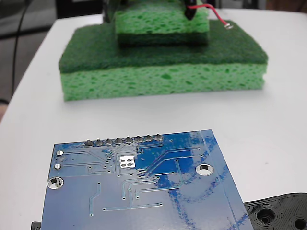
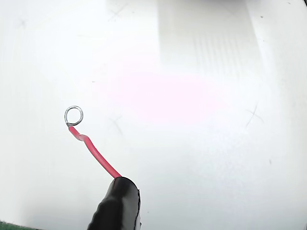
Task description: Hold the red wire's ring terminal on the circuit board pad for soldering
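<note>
The blue circuit board (image 1: 139, 191) lies at the front of the fixed view, with the small silver pad (image 1: 127, 161) just below its row of grey solder joints. Far behind it, at the top edge, the red wire (image 1: 211, 10) sticks out of my gripper's black fingertips (image 1: 189, 9) and slopes down to the right. Its ring terminal (image 1: 229, 26) hangs over the back right corner of the sponge, well away from the board. In the wrist view, my black fingertip (image 2: 117, 206), the red wire (image 2: 96, 153) and ring terminal (image 2: 74, 115) hover over bare white table. My gripper's fingers show in both views.
A large green sponge (image 1: 163, 72) with a dark scouring top lies across the middle, and a smaller sponge (image 1: 163, 24) is stacked on it. A black plastic piece with round holes (image 1: 280, 213) sits at the board's front right. The white table (image 1: 268, 124) lies between sponge and board.
</note>
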You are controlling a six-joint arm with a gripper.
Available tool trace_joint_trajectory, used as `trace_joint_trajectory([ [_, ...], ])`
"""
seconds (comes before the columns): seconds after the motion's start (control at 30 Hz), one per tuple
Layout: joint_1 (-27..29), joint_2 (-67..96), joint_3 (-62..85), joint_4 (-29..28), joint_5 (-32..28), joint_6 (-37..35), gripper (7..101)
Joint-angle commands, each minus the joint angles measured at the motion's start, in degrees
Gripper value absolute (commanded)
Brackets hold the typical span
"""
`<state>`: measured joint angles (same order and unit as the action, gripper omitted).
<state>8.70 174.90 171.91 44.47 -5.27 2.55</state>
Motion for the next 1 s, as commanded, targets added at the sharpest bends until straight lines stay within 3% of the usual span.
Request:
trace_joint_trajectory([
  [0.03, 0.18, 0.09, -0.35, -0.18, -0.26, 0.35, 100.3],
  [0.6, 3.78, -3.52, -7.56, -2.37, 0.88, 2.81, 100.3],
  [0.77, 5.19, -16.44, -14.85, -6.15, 0.53, 1.58, 100.3],
  [1.0, 4.48, -40.08, -30.94, -6.59, 2.81, -0.62, 100.3],
])
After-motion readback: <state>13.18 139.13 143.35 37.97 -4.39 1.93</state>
